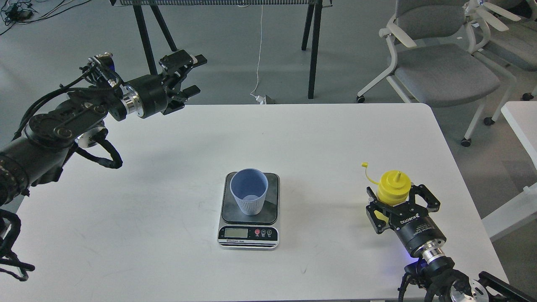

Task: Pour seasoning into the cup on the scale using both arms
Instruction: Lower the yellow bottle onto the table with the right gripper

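Note:
The light-blue ribbed cup stands upright and empty on the scale at the middle of the white table. The yellow seasoning bottle is upright at the table's right, its tethered cap hanging open to the left. My right gripper comes from below and is opening around the bottle's body, well right of the cup. My left gripper is open and empty, held in the air beyond the table's far left edge.
Grey office chairs stand behind the table's right side. Black stand legs and a white cable are on the floor behind. Another white table edge is at far right.

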Tool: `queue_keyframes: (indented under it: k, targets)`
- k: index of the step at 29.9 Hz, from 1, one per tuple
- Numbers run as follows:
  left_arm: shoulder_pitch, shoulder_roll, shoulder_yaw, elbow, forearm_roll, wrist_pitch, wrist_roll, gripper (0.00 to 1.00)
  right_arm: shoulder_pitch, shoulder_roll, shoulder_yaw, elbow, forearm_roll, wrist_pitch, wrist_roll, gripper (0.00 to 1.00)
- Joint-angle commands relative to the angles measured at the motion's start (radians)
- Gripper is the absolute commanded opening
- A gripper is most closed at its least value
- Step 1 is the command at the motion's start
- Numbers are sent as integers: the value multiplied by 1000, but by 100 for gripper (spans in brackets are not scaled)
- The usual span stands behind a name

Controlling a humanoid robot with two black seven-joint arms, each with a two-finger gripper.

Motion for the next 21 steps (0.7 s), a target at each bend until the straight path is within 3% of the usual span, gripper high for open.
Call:
queue_keyframes:
  k: [1,21]
  targets:
    - [0,1,0,0,0,0,0,99,-2,-1,1,11,2,0,0,95]
    - [8,17,0,0,0,0,0,99,-200,-129,26,144,4,0,0,97]
